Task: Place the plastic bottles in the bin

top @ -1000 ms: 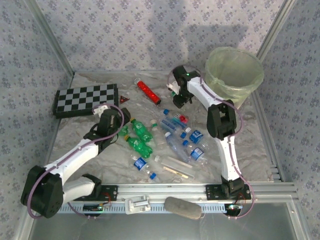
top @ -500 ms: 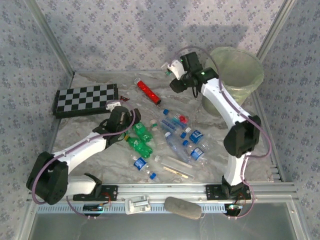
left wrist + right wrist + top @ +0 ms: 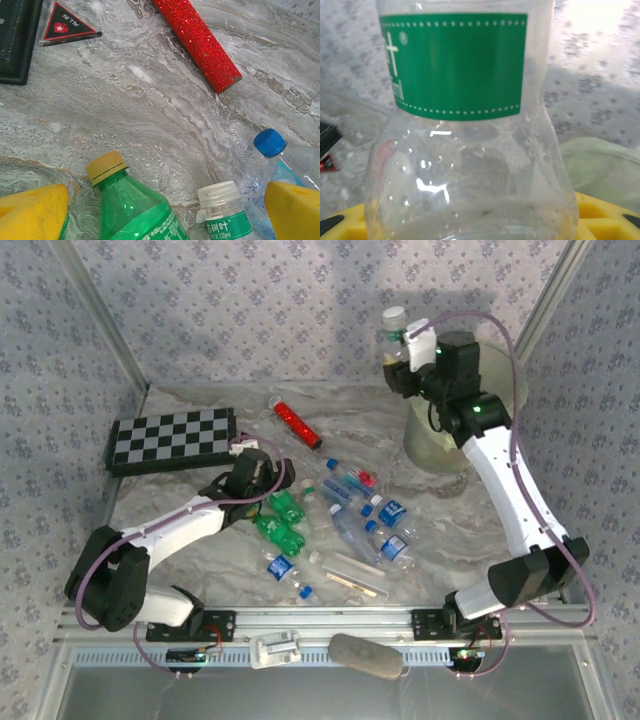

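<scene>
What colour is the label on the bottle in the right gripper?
The bottle has a green label with white print, clearest in the right wrist view.

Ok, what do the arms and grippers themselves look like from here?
The left arm and right arm are built of white links with black joints and black bases, and a thin purple cable loops along each. The left gripper and right gripper both have chunky yellow fingers.
</scene>
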Robot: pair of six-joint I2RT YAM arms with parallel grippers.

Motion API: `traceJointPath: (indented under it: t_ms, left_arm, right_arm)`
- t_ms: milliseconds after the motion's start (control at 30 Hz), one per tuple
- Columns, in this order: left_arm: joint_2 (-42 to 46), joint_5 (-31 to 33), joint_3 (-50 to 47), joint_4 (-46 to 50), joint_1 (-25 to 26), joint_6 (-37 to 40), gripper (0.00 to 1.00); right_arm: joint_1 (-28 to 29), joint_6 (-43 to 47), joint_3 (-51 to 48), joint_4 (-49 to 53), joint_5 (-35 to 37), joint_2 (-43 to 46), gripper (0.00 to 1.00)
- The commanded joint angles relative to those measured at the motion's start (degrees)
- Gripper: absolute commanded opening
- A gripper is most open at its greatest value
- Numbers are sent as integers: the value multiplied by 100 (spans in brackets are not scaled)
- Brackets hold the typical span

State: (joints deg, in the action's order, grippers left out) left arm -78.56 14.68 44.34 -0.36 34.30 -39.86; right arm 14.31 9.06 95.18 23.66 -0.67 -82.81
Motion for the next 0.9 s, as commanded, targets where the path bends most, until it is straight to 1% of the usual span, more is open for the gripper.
traceJointPath:
  t_ms: [0, 167, 367, 567, 867]
  left_arm:
    - [-69, -138, 216, -157, 53, 118, 100]
    - [-100, -144, 233, -183, 58, 127, 100]
    - [-154, -181, 321, -132, 52, 154, 100]
    - [-151, -183, 330, -96, 61, 114, 100]
    - [-162, -165, 357, -78, 61, 127, 100]
  right_arm:
    - [-409, -569, -218, -364, 268, 237, 51]
    - [-1053, -973, -614, -425, 288, 382, 51]
    - [-1588, -1271, -858, -312, 59, 208, 52]
    - [-1846, -1416, -696, 25, -188, -263, 52]
    - [-1933, -1425, -35, 779, -337, -1153, 55]
